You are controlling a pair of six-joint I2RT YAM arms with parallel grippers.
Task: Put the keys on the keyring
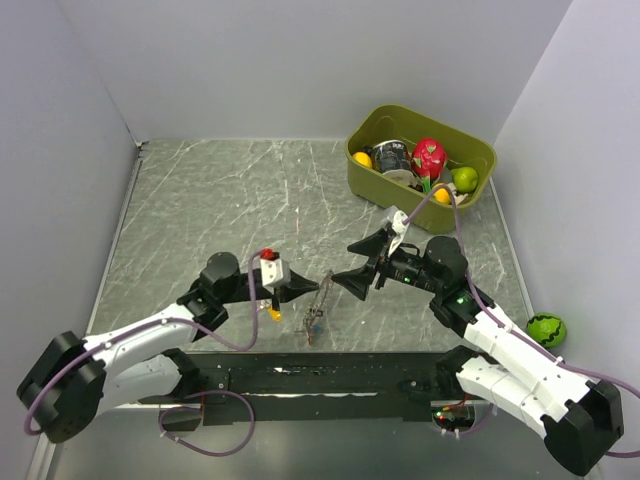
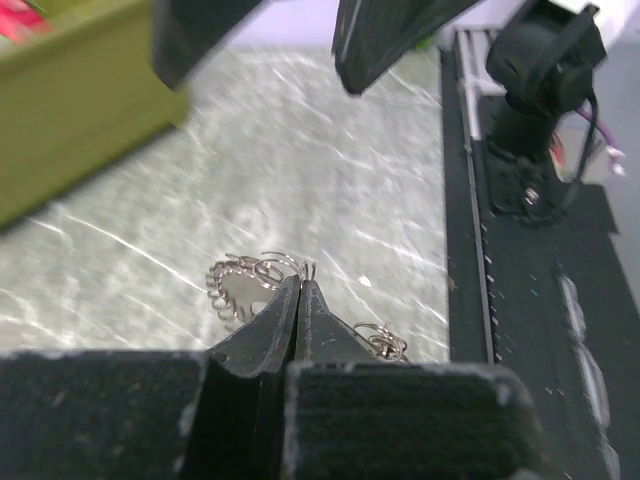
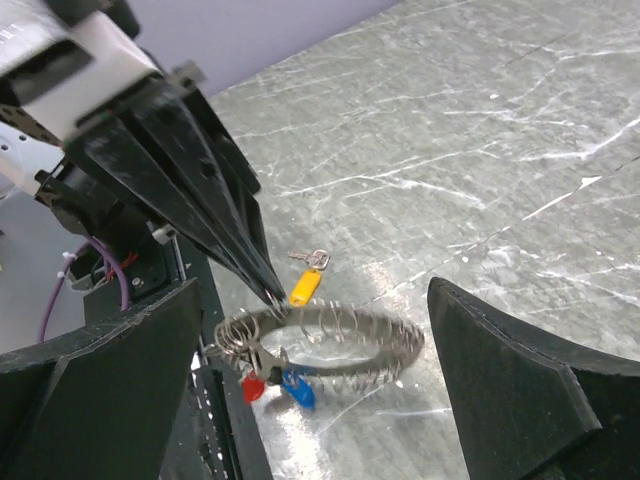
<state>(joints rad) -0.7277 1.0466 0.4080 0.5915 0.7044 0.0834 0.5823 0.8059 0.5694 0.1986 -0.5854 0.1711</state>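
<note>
Okay, left gripper [image 3: 268,292]: jaws pressed fully together, tips pinching the wire of the keyring [image 3: 330,322] at its near-left edge.
Left fingers [image 2: 265,335]: in the left wrist view they met in one thin seam, with ring coils showing just past the tips.
Keyring: hung from that pinch between the two grippers, small grey wire coils around the loop; could not tell if its low edge touched the table [image 1: 200,200].
Red-capped key [image 3: 254,387]: dangled from the ring's near side.
Blue-capped key [image 3: 298,390]: right beside the red one, on the same ring.
Yellow-capped key [image 3: 304,286]: lay loose on the table just behind the ring, near the left fingertips, silver blade pointing away; not on the ring.
Right gripper [image 1: 342,264]: jaws spread wide, holding nothing, facing the left gripper with the ring in front of its gap.
Table: grey marbled top.
Bin [image 1: 370,180]: olive green, at the far right corner, well apart from the grippers, with fruit and a can inside.
</note>
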